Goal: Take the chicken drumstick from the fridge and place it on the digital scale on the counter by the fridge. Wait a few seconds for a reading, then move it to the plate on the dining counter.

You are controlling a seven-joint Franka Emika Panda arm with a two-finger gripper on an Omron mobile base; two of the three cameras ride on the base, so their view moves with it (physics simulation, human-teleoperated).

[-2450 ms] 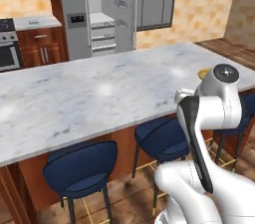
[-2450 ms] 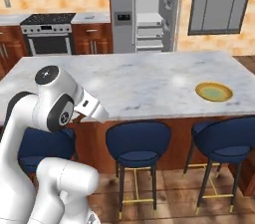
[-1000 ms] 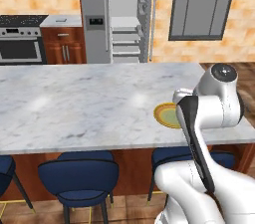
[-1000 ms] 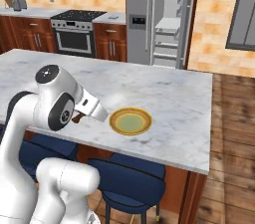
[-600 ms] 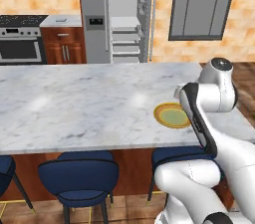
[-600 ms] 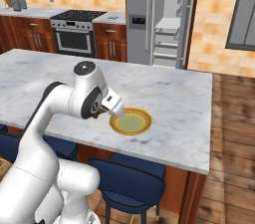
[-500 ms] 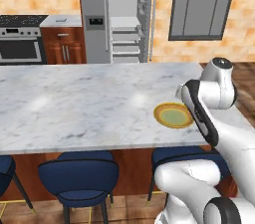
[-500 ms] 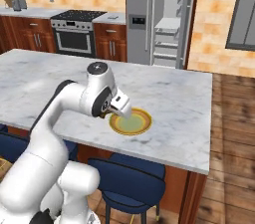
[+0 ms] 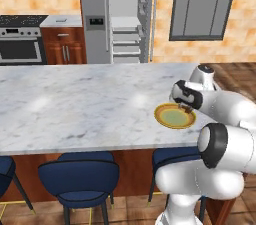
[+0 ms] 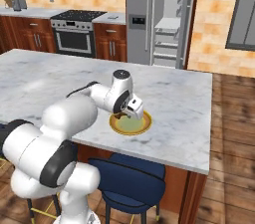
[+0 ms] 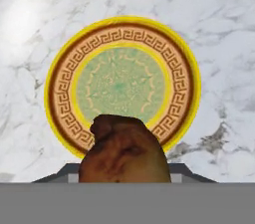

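Observation:
The yellow-tan plate with its orange rim lies near the right end of the dining counter. My gripper hangs just above the plate's near edge, shut on the chicken drumstick. In the hand view the dark-brown lumpy meat covers my fingertips and overlaps the plate at its lower rim. From the right base view the drumstick shows as a dark bit under the hand, at the plate's left edge. The fridge stands open behind the counter.
Dark-blue stools stand along the counter's near side. A stove and a short cabinet counter with a small grey slab, likely the digital scale, sit left of the fridge. Wood floor lies to the right.
The base drove along the counter, shifting the whole scene, until the plate came close. In the last second the arm reached forward and down, bringing the drumstick over the plate.

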